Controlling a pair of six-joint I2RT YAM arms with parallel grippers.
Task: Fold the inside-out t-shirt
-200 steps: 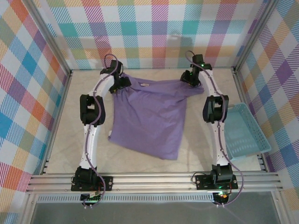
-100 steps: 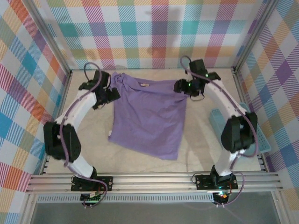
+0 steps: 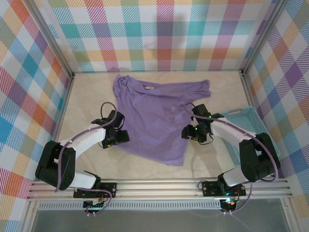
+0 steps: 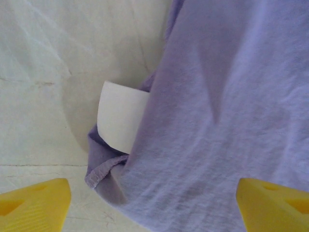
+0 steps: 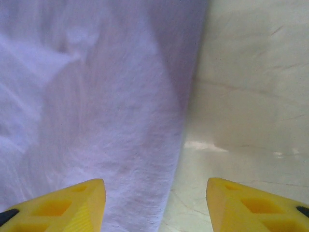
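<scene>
1. Where the overhead frame runs lowest, at lower left of centre, I see the left gripper point(image 3: 120, 137) with jaws wide apart at the left hem of the inside-out t-shirt point(image 3: 154, 116).
2. Level with it, right of centre, the right gripper point(image 3: 187, 132) hangs with jaws parted over the shirt's right edge.
3. Farther up, the shirt lies spread on the table point(image 3: 217, 87), collar nearest the back wall.

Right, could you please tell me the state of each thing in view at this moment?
t-shirt, spread out on the table, not yet folded, bunched at the collar.
white label, exposed at the shirt's edge.
left gripper, open over the shirt's left edge, holding nothing.
right gripper, open over the shirt's right edge, holding nothing.
basket, upright, to the right of the shirt.
</scene>
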